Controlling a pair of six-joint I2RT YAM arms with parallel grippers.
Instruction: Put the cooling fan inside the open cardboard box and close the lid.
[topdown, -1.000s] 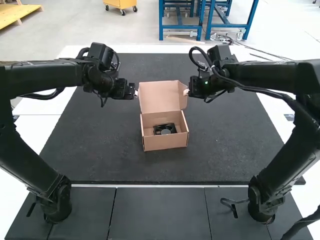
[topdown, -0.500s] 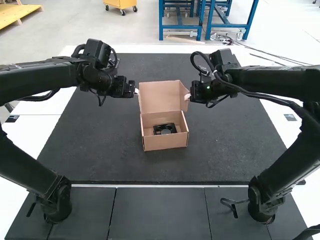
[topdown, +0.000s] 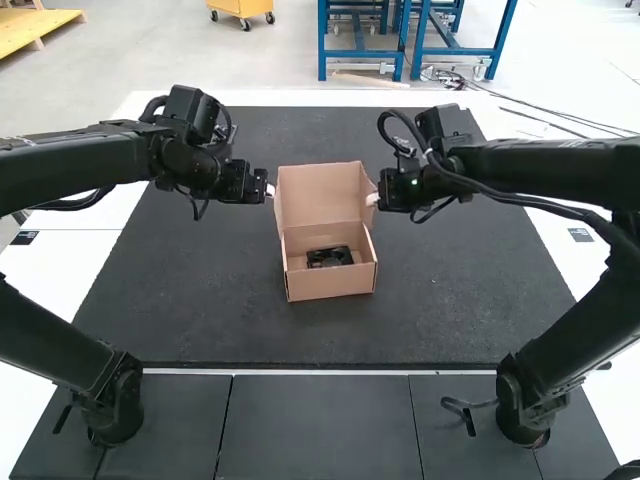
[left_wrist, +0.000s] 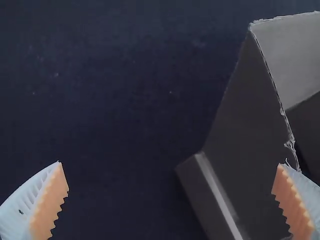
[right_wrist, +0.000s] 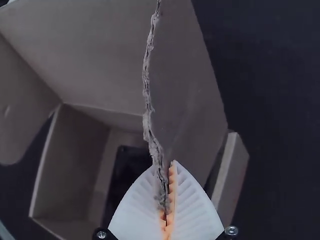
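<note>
Orange pads (right_wrist: 172, 176) of our right gripper (right_wrist: 167, 172) are pinched tight on the rough edge of the lid (topdown: 322, 190), at its right-hand side flap (right_wrist: 192, 95). Across from it, our left gripper (topdown: 266, 188) stands released with its fingers spread wide. The lid's left edge lies between them, just beside one pad, and we cannot tell whether the two touch. The lid stands upright at the back of the cardboard box (topdown: 330, 282), which sits near the middle of the black mat (topdown: 180, 290). The cooling fan (topdown: 330, 258) lies flat on the box floor, so we judge the first half of the task done and the closing step in hand. Next, we think, the left fingers need to take hold of their side of the lid. Then both arms should swing it forward and down together about its rear hinge. The side flaps must be steered inside the walls rather than crumpled over them, and the light box should not be dragged across the mat.
</note>
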